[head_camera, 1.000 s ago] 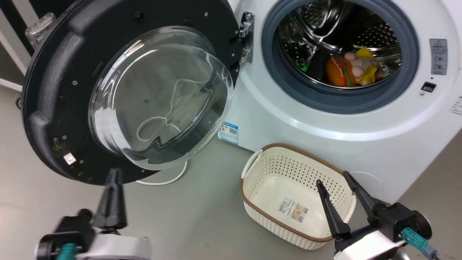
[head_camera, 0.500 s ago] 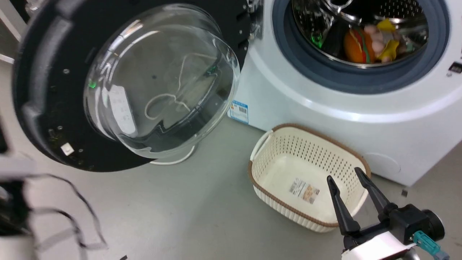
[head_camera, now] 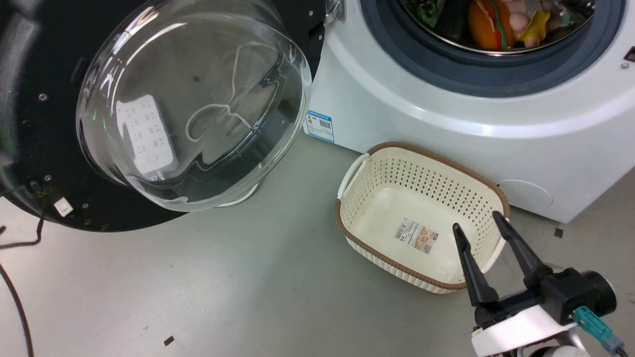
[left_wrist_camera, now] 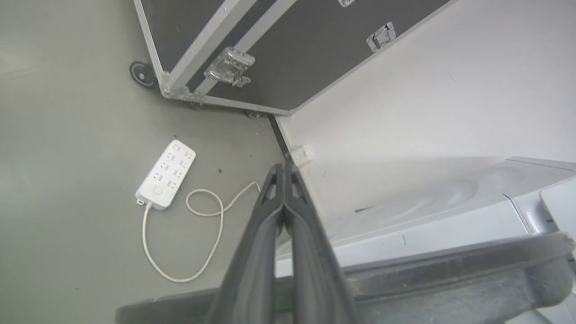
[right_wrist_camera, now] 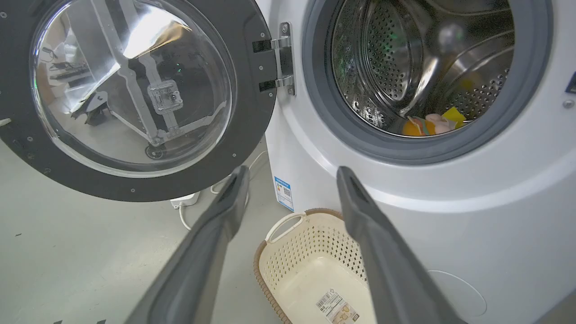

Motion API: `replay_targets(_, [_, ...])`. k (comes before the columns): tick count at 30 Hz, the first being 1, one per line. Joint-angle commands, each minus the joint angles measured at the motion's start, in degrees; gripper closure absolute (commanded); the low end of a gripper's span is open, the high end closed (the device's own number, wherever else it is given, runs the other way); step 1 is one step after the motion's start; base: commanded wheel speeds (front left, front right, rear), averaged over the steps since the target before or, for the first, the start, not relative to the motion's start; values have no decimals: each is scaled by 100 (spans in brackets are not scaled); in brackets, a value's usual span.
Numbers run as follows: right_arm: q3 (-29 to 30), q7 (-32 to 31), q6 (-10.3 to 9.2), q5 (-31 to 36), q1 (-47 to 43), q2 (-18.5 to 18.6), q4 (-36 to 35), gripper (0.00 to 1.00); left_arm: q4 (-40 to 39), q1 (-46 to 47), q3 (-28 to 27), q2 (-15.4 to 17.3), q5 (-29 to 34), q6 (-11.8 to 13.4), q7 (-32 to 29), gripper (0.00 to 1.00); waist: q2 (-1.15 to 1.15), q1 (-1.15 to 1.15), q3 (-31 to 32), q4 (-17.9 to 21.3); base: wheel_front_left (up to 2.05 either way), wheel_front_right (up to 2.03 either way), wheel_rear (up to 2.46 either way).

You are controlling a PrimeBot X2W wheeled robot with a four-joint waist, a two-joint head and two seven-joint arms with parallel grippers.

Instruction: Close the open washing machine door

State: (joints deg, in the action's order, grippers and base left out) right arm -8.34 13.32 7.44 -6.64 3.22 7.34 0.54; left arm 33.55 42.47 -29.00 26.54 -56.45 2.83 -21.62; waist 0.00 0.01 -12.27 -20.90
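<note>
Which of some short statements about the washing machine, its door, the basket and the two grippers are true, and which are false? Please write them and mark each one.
1. The washing machine door is fully shut. False: it stands wide open, swung out on its hinge beside the drum opening.
2. The basket on the floor holds no laundry. True.
3. The right gripper has its jaws pressed together. False: its jaws are spread apart, above the basket in the head view.
4. The left gripper has its jaws shut, with nothing between them. True.
5. The drum is empty. False: colourful items lie inside it.
</note>
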Motion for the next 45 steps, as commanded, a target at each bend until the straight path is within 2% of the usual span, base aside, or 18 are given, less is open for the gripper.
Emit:
replay_targets(1, [-14,70,4,-37,87,41,-5,0,88,144,-66,41,-149,-20,-87,100,0,-1,-20,-14,0,0,0])
replay_targets(2, [-38,94,4,-44,99,55,3,0,320,317,-153,52,-455,-56,-401,100,0,-1,-39,-29,0,0,0])
replay_targets(3, [-38,94,4,-44,99,55,3,0,320,317,-153,52,-455,-56,-401,100,0,-1,-39,-29,0,0,0])
replay_targets(9, [-56,166,5,-84,150,61,-68,0,656,528,-176,118,-1211,-548,-1505,100,0,-1,-79,-42,0,0,0])
replay_targets(14, [38,168,5,-81,90,45,-48,0,524,321,-62,8,-1594,-689,-2467,100,0,-1,60,-15,0,0,0])
replay_targets(20, [228,168,5,-43,-7,-82,19,0,-34,-149,100,-301,-2052,-680,-3597,100,0,-1,335,-26,0,0,0])
replay_targets(25, [396,168,5,-6,-68,-214,85,0,-752,-715,199,-581,-2358,-473,-4323,100,0,-1,603,-27,0,0,0])
replay_targets(28, [500,168,5,17,-110,-279,110,0,-1296,-1083,327,-860,-2487,-329,-4641,100,0,-1,747,-33,0,0,0])
replay_targets(34, [536,168,5,62,-128,-363,120,0,-2359,-1841,653,-1605,-2614,-15,-4917,100,0,-1,904,106,0,0,0])
replay_targets(38, [573,168,5,88,-128,-393,113,0,-2953,-2284,907,-2128,-2782,48,-4951,100,0,-1,930,330,0,0,0])
replay_targets(42, [627,168,5,102,-123,-410,106,0,-3373,-2765,1239,-2344,-3265,124,-4759,100,0,-1,888,669,0,0,0])
replay_targets(45, [671,168,5,121,-108,-415,85,0,-3564,-3078,1762,-2361,-3766,-58,-4228,100,0,-1,807,977,0,0,0])
